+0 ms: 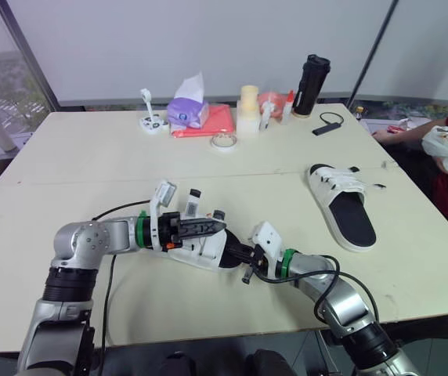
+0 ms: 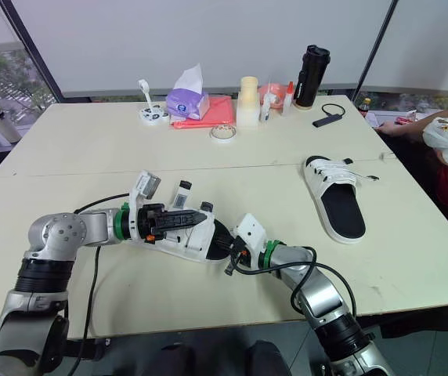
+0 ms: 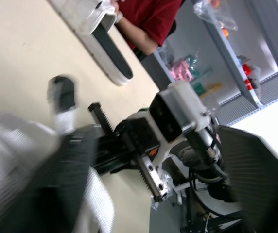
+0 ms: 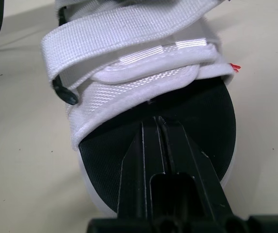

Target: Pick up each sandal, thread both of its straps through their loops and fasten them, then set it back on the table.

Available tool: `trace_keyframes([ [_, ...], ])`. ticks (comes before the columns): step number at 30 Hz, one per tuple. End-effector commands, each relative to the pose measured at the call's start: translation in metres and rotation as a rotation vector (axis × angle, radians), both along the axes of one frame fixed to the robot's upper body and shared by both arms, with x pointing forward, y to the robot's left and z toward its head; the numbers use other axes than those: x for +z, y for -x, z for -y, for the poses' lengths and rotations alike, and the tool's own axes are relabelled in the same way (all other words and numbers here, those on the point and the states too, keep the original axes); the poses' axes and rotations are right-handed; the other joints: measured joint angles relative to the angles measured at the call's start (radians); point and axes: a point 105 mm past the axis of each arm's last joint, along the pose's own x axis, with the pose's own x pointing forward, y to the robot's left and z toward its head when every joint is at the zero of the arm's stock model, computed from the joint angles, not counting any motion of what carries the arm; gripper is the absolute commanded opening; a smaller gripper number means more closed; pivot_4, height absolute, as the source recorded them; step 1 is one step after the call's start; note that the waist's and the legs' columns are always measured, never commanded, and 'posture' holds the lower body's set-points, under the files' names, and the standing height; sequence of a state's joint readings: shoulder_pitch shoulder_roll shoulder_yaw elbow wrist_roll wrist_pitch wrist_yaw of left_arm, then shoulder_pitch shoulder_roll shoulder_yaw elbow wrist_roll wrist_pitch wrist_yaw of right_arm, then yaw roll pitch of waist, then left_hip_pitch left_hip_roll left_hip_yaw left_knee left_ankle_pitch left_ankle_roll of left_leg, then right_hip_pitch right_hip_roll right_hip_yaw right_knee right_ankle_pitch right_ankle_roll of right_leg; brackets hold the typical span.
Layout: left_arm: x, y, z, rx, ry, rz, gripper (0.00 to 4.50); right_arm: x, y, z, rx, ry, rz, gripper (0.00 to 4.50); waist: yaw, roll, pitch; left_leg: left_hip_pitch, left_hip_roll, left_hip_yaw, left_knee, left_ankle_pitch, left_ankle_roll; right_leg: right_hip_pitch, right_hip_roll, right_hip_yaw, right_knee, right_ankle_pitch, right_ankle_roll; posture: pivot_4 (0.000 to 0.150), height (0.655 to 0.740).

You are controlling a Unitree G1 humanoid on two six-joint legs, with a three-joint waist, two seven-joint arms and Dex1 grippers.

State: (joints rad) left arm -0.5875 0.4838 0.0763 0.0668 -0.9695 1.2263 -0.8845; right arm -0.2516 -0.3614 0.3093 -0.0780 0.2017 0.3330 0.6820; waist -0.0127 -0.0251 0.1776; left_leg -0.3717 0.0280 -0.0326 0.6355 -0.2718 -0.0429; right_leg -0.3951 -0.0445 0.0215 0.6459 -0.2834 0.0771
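In the head views, the sandal in hand [image 1: 204, 249] lies on the table [image 1: 91, 157] close to the front edge, about midway along it, between the two grippers. The left gripper [image 1: 214, 227] lies across its straps, coming from the left-edge side; it is open and is not gripping a strap. The right gripper [image 1: 233, 254] meets the sandal's end from the right. The second sandal [image 1: 343, 205] rests well apart, toward the right edge.

The left wrist view is blurred. The right arm's wrist unit [image 3: 178, 111] shows close by, and a person's red sleeve [image 3: 148, 19] beyond the table.

In the right wrist view, the right gripper is pressed closed with nothing between its fingers, its tips resting on the black footbed [image 4: 207, 116] just short of the white straps [image 4: 129, 43]. A black loop [image 4: 66, 94] shows at the sandal's side.

I judge the right gripper's job is to pin the sole. It should press straight down and hold clear of the straps. The left gripper can then draw a strap toward that loop without dragging the sandal.
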Motion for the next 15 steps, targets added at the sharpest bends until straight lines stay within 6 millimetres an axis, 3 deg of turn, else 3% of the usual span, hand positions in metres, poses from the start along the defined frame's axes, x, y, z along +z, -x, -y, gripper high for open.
trace_keyframes([
  [1, 0.013, -0.009, -0.006, 0.035, -0.006, 0.084, 4.28, -0.047, 0.005, 0.023, -0.097, 0.12, -0.155, 0.0, 0.0, 0.0, 0.0, 0.0, 0.0, 0.0, 0.0, 0.0, 0.0, 0.0, 0.0, 0.0, 0.0, -0.001, -0.002, 0.15, 0.74],
  [8, 0.051, -0.033, -0.015, 0.086, -0.072, 0.353, 4.28, -0.048, 0.005, 0.022, -0.088, 0.124, -0.153, 0.0, 0.0, 0.0, 0.0, 0.0, 0.0, 0.0, 0.0, 0.0, -0.001, 0.0, 0.0, 0.0, 0.0, -0.001, -0.002, 0.15, 0.74],
  [11, 0.044, -0.042, -0.006, 0.039, -0.256, 0.54, 4.28, -0.049, 0.005, 0.021, -0.081, 0.126, -0.152, 0.0, -0.001, 0.0, 0.0, 0.0, -0.001, 0.0, 0.0, 0.0, -0.001, 0.0, 0.0, 0.0, 0.0, -0.001, -0.002, 0.15, 0.74],
  [15, 0.028, -0.044, 0.0, -0.067, -0.343, 0.603, 4.28, -0.049, 0.004, 0.019, -0.078, 0.126, -0.15, 0.0, -0.001, 0.0, 0.0, 0.0, -0.001, 0.001, -0.001, 0.0, -0.001, 0.0, 0.0, 0.0, 0.0, -0.001, -0.002, 0.15, 0.74],
])
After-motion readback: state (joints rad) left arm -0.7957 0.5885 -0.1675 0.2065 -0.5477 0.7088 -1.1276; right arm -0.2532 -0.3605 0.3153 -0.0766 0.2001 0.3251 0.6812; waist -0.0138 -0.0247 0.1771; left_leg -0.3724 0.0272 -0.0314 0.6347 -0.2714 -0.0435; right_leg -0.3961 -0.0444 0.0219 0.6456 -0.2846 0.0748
